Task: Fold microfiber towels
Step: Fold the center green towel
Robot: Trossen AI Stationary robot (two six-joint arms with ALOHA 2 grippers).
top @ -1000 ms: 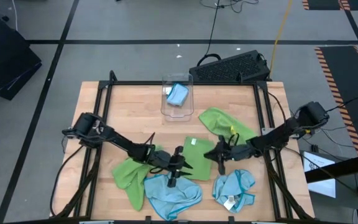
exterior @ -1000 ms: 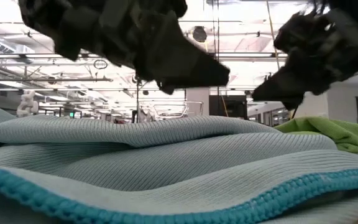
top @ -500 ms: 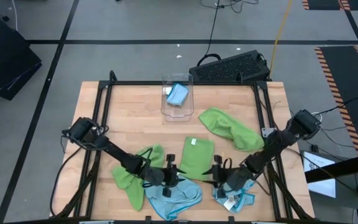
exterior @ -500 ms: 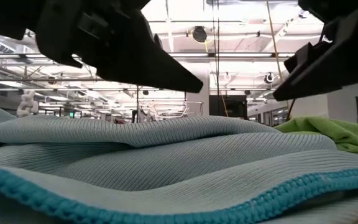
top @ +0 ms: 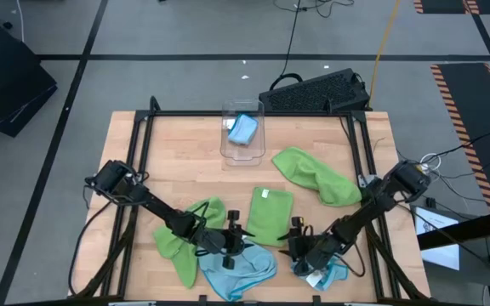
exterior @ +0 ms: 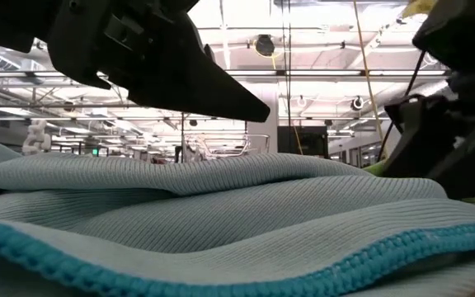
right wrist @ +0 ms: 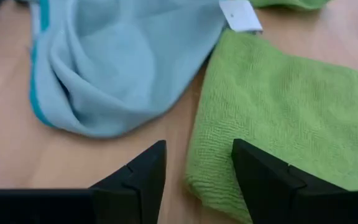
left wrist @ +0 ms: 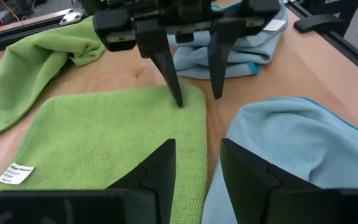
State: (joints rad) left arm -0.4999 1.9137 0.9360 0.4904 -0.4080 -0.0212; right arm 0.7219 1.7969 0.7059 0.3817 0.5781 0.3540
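Note:
A folded lime green towel [top: 270, 214] lies flat on the table, with a white tag [left wrist: 15, 173]. My left gripper [top: 242, 241] stands open at its near left corner, one finger above the green cloth [left wrist: 117, 137]. My right gripper [top: 291, 243] stands open at the near right corner [right wrist: 197, 180], its fingers either side of that corner. A light blue towel [top: 236, 268] lies bunched at the near edge and fills the low view [exterior: 221, 214]. A second light blue one [top: 326, 272] lies under my right arm. My right gripper comes slanting down from the table's right. One fingertip [left wrist: 178, 99] stands at the green towel's near right corner and the other [left wrist: 216, 93] over bare wood. Whether either touches the cloth I cannot tell. My left gripper touches nothing.
A crumpled green towel [top: 179, 240] lies at the near left and another [top: 313, 174] at the right. A clear bin [top: 242, 132] holding a blue cloth stands at the far middle. A black frame [top: 143, 136] rims the table.
My right gripper has gone down and toward the table's near edge, from beside the right green towel to the folded towel's near right corner, rolling as it went, and it has opened. My left gripper has shifted a little toward the near edge, then kept still.

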